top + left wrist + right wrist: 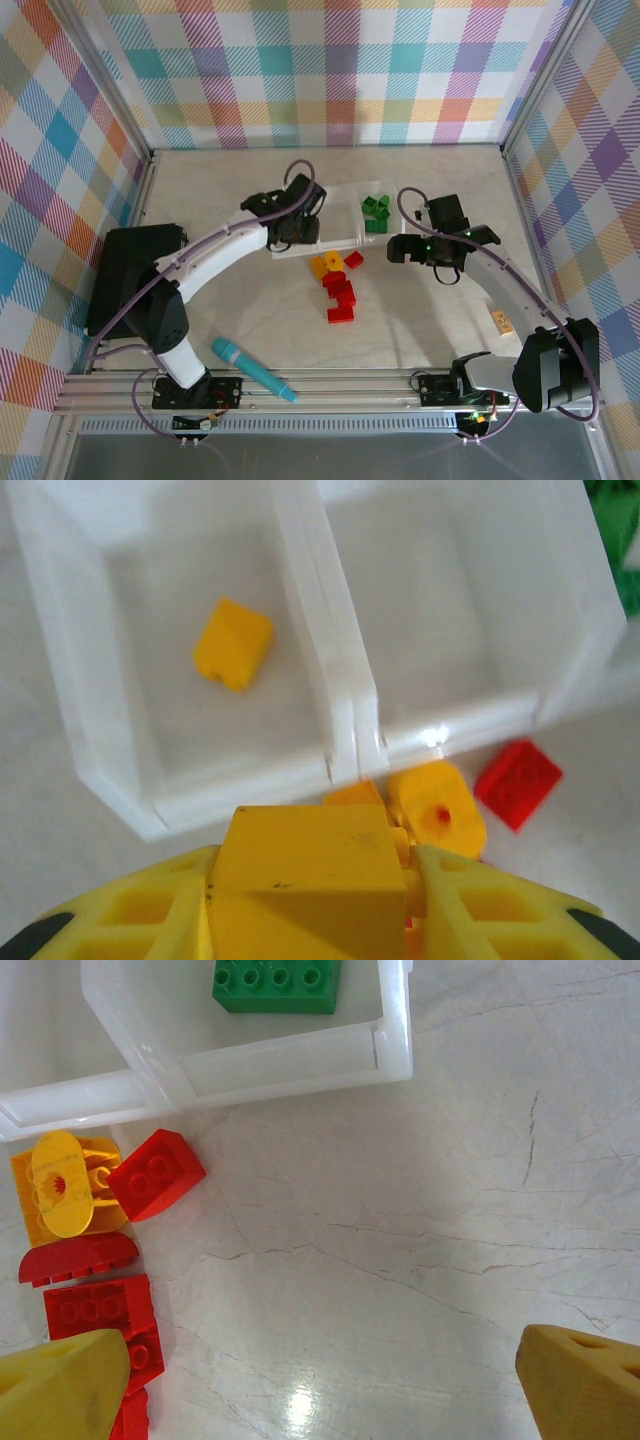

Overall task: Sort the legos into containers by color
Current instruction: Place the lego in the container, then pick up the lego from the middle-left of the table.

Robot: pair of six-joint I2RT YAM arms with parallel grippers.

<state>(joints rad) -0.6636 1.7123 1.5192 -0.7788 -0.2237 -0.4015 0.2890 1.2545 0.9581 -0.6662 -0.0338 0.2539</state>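
Black plastic forms the large box at the left edge of the counter, and a teal pen-like cylinder lies nearer the arm bases. Right of the box, the left jaws hang over the near-left corner of the clear, white-rimmed tray. From above the arm hides their grip, but the left wrist camera shows them clamped on a yellow brick, with a second yellow brick lying tilted in the left compartment. Green bricks sit in the right compartment, and the right wrist camera picks out rows of round studs on one. Just in front of the tray, yellow-orange pieces touch glossy red bricks. Further right, the right jaws stand wide apart over pale, veined, stone-look counter. A small tan block lies near the right wall.
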